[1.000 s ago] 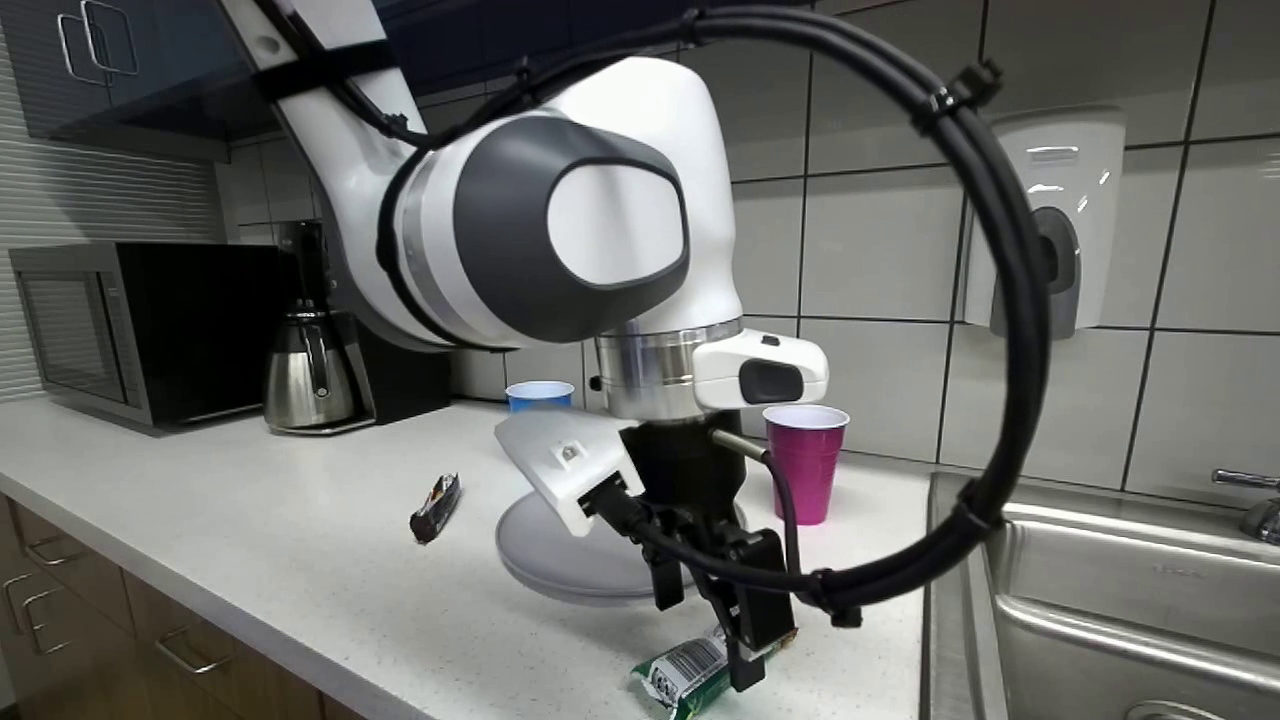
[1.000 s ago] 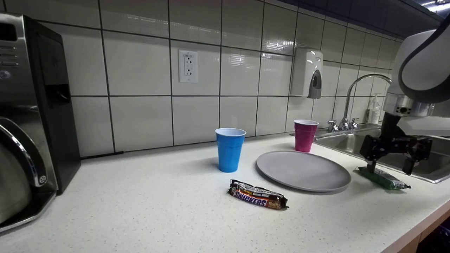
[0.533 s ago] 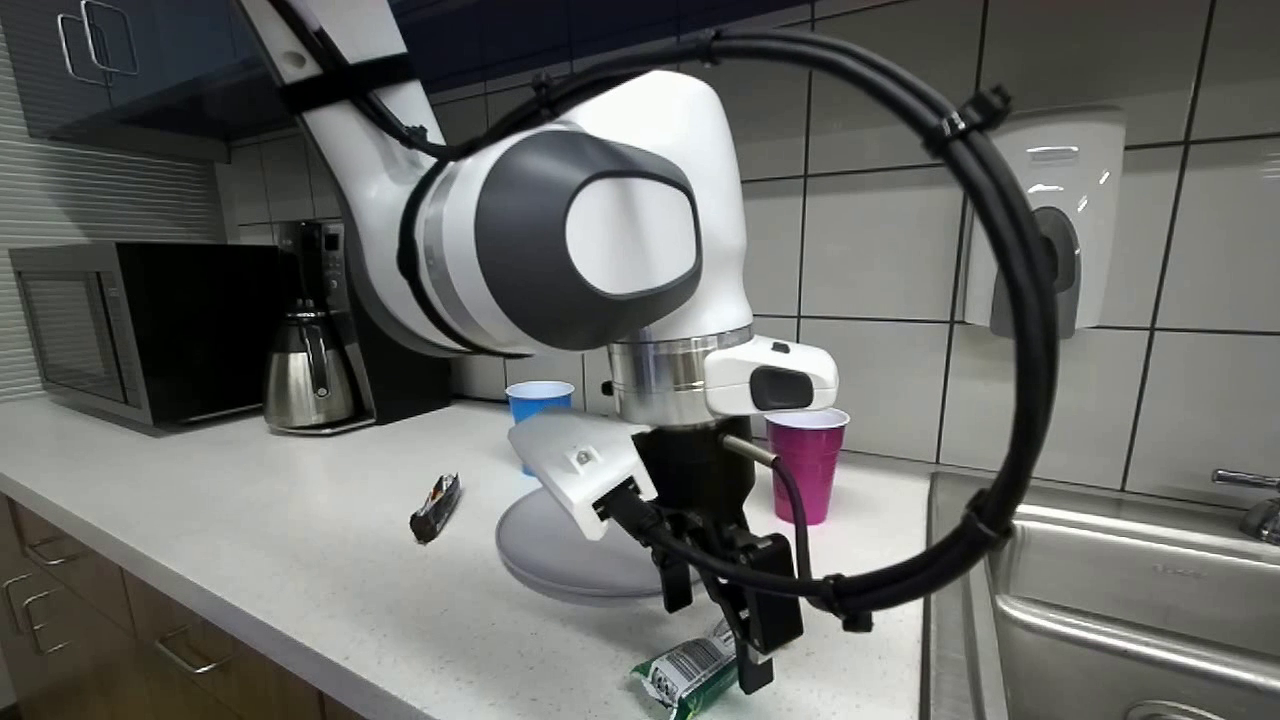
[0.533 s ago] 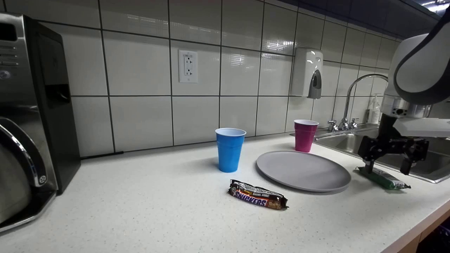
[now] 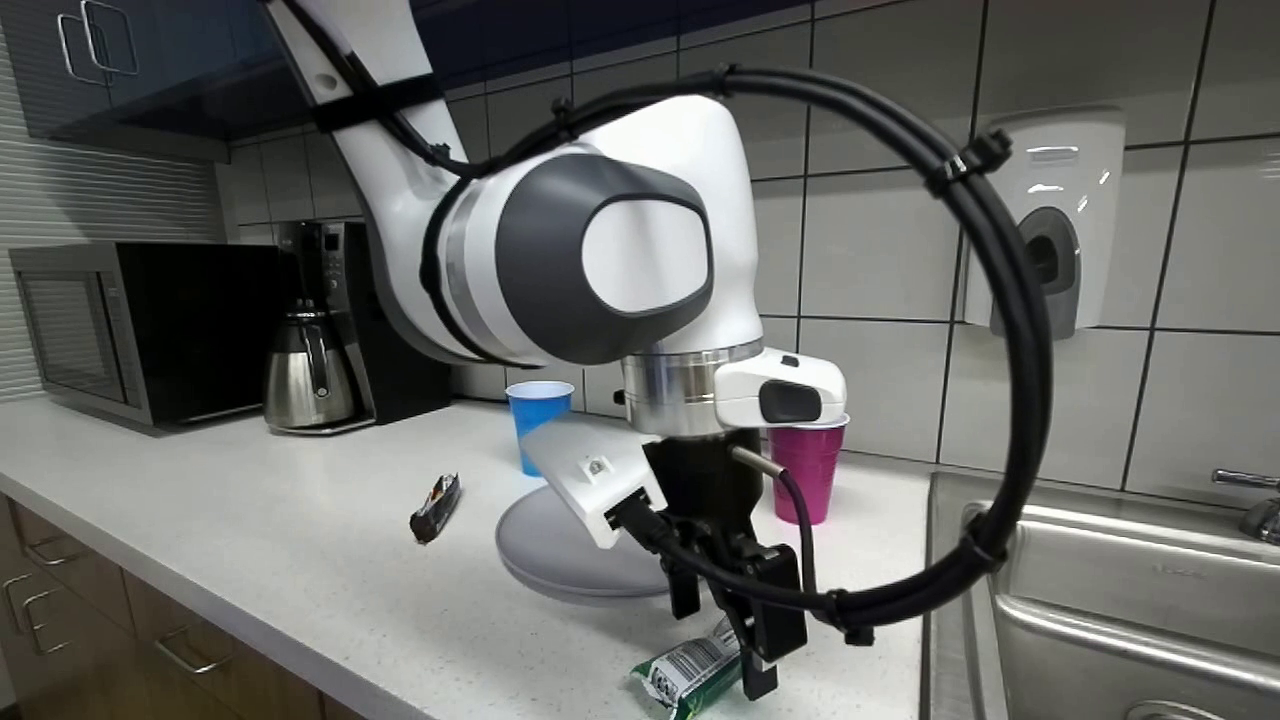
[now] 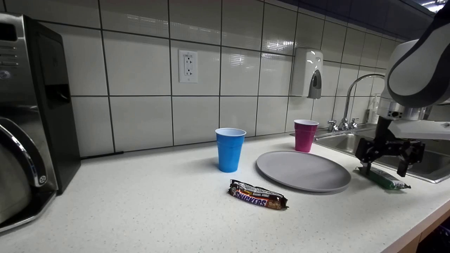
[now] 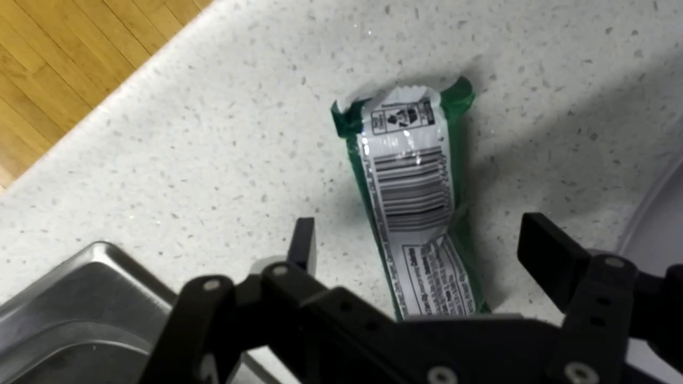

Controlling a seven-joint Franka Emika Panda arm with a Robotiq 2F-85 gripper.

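Observation:
A green-wrapped bar (image 7: pixel 408 186) lies on the counter with its white barcode side up. It also shows in both exterior views (image 5: pixel 688 674) (image 6: pixel 386 180). My gripper (image 7: pixel 421 229) is open and points down, low over the bar. In the wrist view its fingers are on either side of the bar with a gap on each side; the gripper body hides the bar's near end. The gripper also shows in both exterior views (image 5: pixel 722 645) (image 6: pixel 384 171). A grey plate (image 6: pixel 302 172) lies beside the bar. A Snickers bar (image 6: pixel 258 195) lies beyond the plate.
A blue cup (image 6: pixel 230 151) and a magenta cup (image 6: pixel 305 135) stand behind the plate near the tiled wall. A steel sink (image 5: pixel 1120 600) is set beside the bar. A coffee maker (image 5: pixel 310 370) and microwave (image 5: pixel 140 330) stand farther along. The counter's front edge shows (image 5: pixel 230 610).
The arm has come lower and shifted slightly, toward the right in an exterior view and the left in another. The gripper stays open. The bar, plate and cups have not moved.

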